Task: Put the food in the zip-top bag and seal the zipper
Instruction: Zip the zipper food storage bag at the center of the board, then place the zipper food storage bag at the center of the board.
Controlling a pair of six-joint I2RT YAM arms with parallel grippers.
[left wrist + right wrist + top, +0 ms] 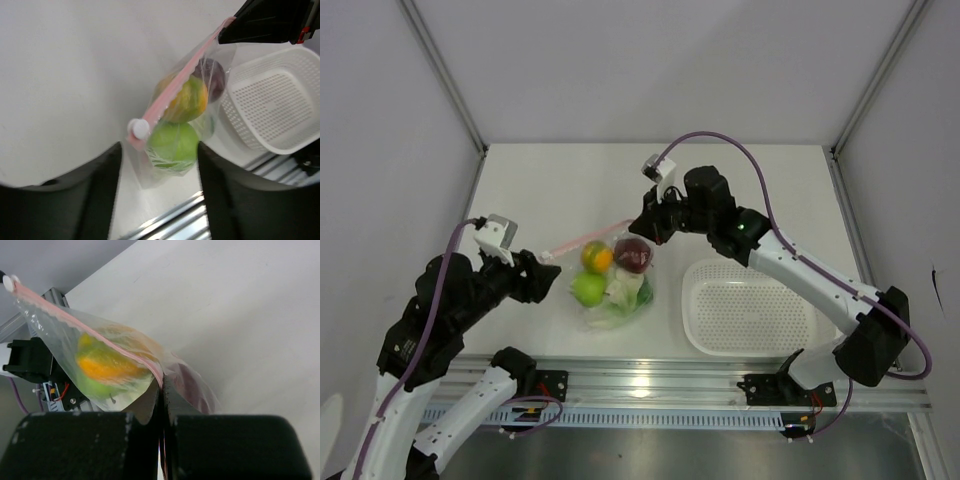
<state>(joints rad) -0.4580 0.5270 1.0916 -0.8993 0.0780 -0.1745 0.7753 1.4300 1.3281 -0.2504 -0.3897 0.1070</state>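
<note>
The right tool [162,386] is clenched on one end of the pink zipper [100,335]. The bag [638,296], full of fruit [172,142], sits on the bench [560,180]. The left tool [159,147] is released, and the white slider [139,128] lies just ahead of its gap.

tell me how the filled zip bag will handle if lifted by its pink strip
Likely floppy: the zip-top bag is thin clear film sagging below the zipper, pinched at one end by the right gripper. Probably bottom-heavy and apt to swing, since the green apple and other round food bunch together inside.
</note>
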